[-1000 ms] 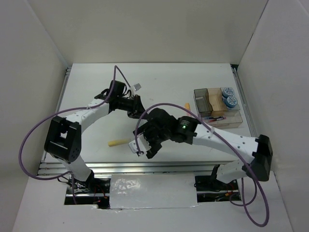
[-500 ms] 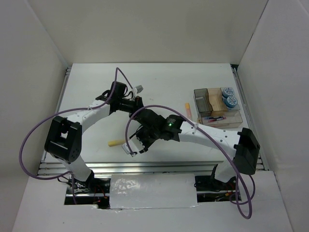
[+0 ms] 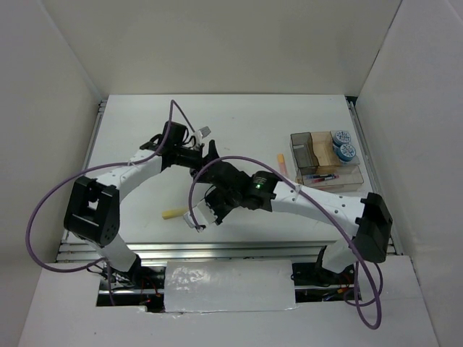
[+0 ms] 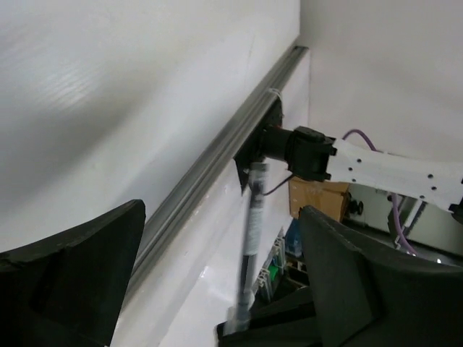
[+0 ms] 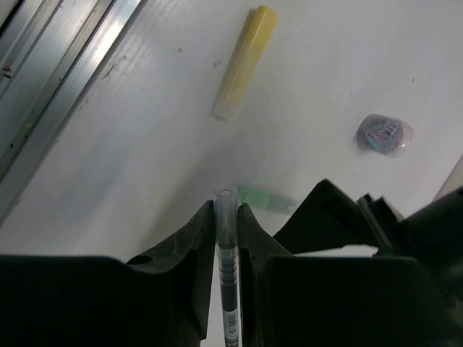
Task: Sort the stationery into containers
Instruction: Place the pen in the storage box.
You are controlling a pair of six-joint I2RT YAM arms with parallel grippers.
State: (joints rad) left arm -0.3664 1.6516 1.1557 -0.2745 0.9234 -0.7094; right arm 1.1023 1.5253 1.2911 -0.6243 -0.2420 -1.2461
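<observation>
Right gripper [image 5: 226,217]: was clamped on 1 thin pen [image 5: 228,275], its long axis running out along the fingers [image 5: 194,242], 1 end past their tips.
Left gripper [image 4: 221,224]: stood spread wide, grasping nothing; the pen lay in its gap, untouched.
Compartment box [image 3: 304,153]: sat well apart toward the right edge of the surface [image 3: 246,123]; right arm nearer.

Pen [image 5: 226,289] — gripped; yellow highlighter [image 5: 244,63] — flat

Yellow highlighter [image 5: 244,61], green highlighter [image 5: 266,199], clear pen [image 5: 226,246], blue patterned tape rolls [image 3: 347,151], brownish clear box [image 3: 304,153].
</observation>
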